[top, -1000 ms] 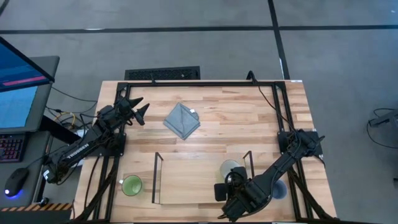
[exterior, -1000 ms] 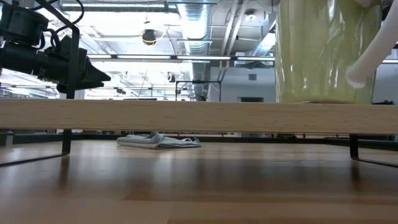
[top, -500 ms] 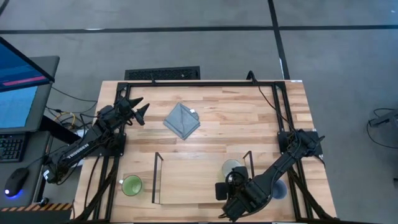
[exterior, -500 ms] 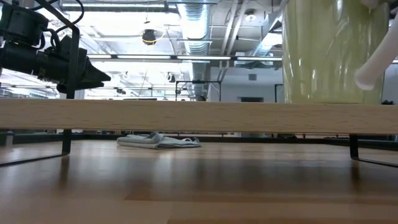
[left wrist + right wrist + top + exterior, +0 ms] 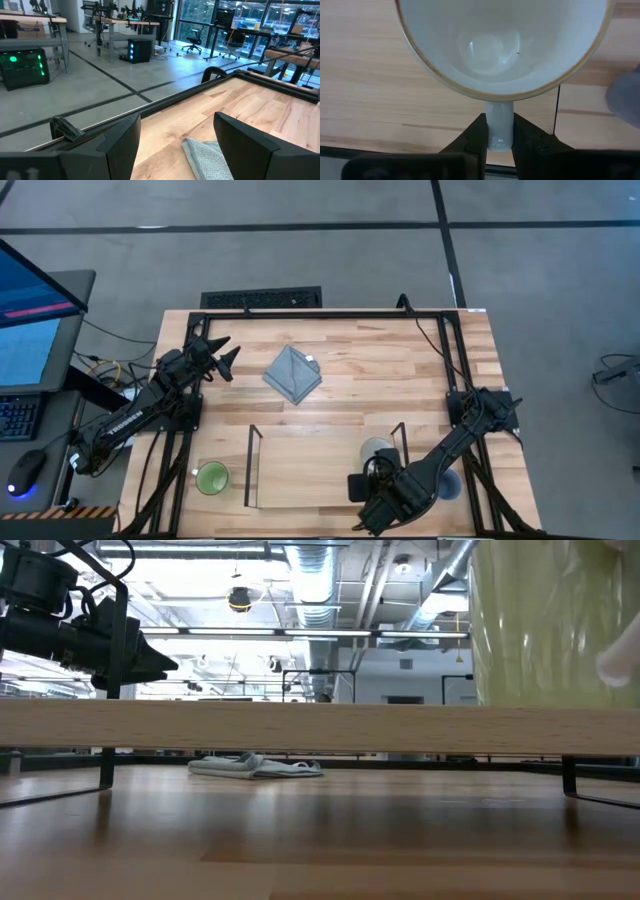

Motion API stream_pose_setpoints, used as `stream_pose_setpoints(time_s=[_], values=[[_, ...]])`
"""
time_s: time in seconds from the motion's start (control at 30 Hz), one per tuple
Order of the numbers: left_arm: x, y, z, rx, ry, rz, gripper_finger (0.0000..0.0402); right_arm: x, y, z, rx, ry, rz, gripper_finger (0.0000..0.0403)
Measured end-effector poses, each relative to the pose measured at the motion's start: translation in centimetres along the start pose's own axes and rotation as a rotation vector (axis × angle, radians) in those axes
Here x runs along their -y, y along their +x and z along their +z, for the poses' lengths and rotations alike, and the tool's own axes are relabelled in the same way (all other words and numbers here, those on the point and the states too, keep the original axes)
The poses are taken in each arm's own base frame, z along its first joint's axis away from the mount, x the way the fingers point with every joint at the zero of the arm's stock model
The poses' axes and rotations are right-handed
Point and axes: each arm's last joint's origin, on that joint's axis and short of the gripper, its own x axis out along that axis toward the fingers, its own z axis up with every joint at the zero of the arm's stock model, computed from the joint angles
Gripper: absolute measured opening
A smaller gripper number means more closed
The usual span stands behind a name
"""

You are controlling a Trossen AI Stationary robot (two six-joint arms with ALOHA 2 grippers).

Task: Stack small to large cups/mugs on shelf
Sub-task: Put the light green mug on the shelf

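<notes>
The cream-white mug (image 5: 377, 450) stands upright over the right end of the light-wood shelf (image 5: 320, 475). It also shows at the right in the low view (image 5: 555, 620). My right gripper (image 5: 371, 475) is shut on its handle. The green mug (image 5: 212, 478) stands on the table left of the shelf. The blue-grey mug (image 5: 451, 484) stands right of the shelf, partly under my right arm. My left gripper (image 5: 226, 357) is open and empty at the table's far left, near the grey cloth (image 5: 292, 374). My right gripper pinches the cream mug's handle (image 5: 499, 125) between its two fingers, one on each flat side. The fingers slant down from the table's near side. The mug is upright, mouth up, its base at the shelf board's top (image 5: 520, 706); whether it rests there I cannot tell.
The shelf's black wire ends (image 5: 250, 465) (image 5: 400, 442) rise at both sides of the board. The grey folded cloth lies on the far half of the table, also in the low view (image 5: 255, 767) and the left wrist view (image 5: 205, 157).
My right gripper has moved the cream mug a little toward the table's right edge, along the shelf board. The mug has stayed upright.
</notes>
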Motion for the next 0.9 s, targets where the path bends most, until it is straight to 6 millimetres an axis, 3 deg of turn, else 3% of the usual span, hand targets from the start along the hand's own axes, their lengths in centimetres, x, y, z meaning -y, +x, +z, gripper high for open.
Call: stream_pose_setpoints(time_s=[0.9], values=[[0.00, 0.00, -0.01, 0.000, 0.000, 0.000, 0.0243, -0.02, 0.00, 0.04, 0.009, 0.033, 0.006, 0.0092]])
